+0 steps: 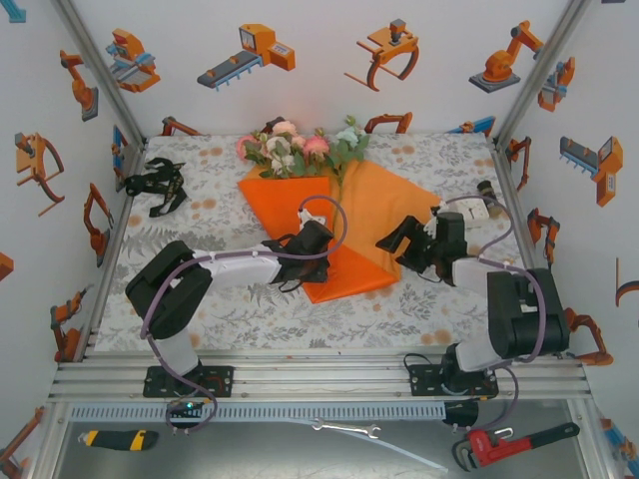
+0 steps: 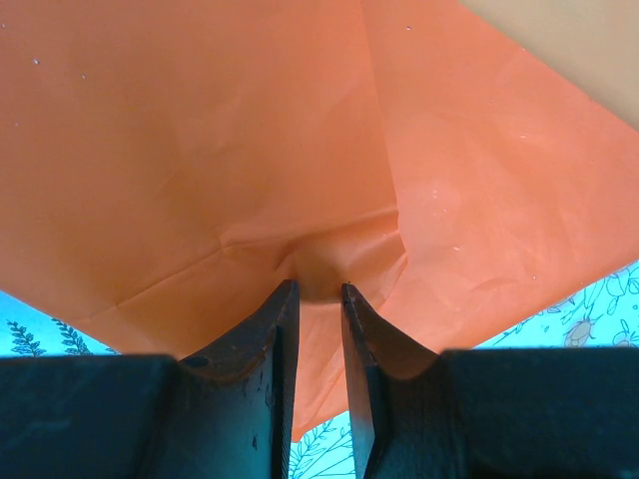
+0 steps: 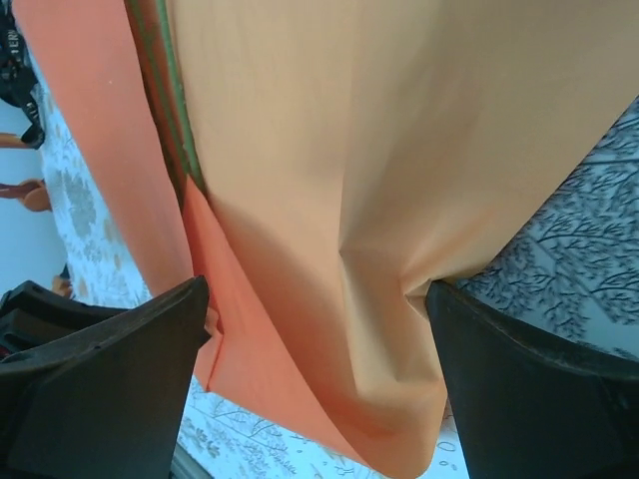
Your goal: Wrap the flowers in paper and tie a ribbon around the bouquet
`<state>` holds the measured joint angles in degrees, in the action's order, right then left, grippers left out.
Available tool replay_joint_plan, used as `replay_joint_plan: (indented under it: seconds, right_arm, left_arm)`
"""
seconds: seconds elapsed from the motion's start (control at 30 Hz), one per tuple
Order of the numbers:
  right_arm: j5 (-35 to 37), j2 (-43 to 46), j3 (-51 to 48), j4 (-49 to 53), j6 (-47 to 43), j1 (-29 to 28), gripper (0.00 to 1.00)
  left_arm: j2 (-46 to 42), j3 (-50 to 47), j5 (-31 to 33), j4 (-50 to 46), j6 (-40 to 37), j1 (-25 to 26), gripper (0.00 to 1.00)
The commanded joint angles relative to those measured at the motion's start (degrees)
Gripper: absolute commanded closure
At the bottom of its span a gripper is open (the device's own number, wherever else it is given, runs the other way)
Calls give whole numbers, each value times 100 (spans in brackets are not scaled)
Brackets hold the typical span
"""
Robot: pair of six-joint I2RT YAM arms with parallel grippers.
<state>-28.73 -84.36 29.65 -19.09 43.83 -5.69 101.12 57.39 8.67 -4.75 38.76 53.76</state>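
Currently, with the left claw (image 2: 319,291) clenched on a raised fold of the thin bright orange paper sheet (image 1: 374,205); with the right claw (image 3: 315,299) released wide, straddling that sheet's right edge. Pink, white and pale blue long-stemmed flowers (image 1: 300,148) at the sheet's far end, half covered. Wrapping well under way; thin black ribbon (image 1: 155,185) well left of the sheet, not yet tied.

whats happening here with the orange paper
Two robot arms are wrapping the flowers in the orange paper. The left gripper pinches a fold at the paper's near end; the right gripper is open, fingers astride the right flap. What looks like the black ribbon lies apart at far left, not yet used.
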Motion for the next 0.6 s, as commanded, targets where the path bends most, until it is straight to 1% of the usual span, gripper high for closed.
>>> replay_joint_plan:
  seconds: [0.0,0.1,0.2,0.23,0.3,0.37,0.43,0.5,0.57]
  right_arm:
    - [110,721,-290,260,387,-63,20]
    - [387,1640,-554,449,564,-96,19]
    - [526,2206,-834,457,887,-183,19]
    - [659,2347,-887,610,916,-195,19]
    - [1314,2724,-874,1533,869,-197,19]
    - [1841,2987,-824,2331,1020,-204,19]
    - [1879,3061,-794,2699,1290,-249,20]
    - [1843,3069,-828,2910,1867,-328,20]
    - [1714,3027,-934,2804,2138,-436,20]
  left_arm:
    - [-2,-72,109,5,49,20,72]
    - [72,16,81,-4,17,21,72]
    - [157,104,53,12,16,21,72]
    - [184,129,39,26,10,21,72]
    - [206,156,45,28,35,23,72]
    - [189,136,62,36,61,28,72]
    - [182,115,89,43,87,38,72]
    - [205,96,69,62,120,46,72]
    - [237,95,65,68,144,47,72]
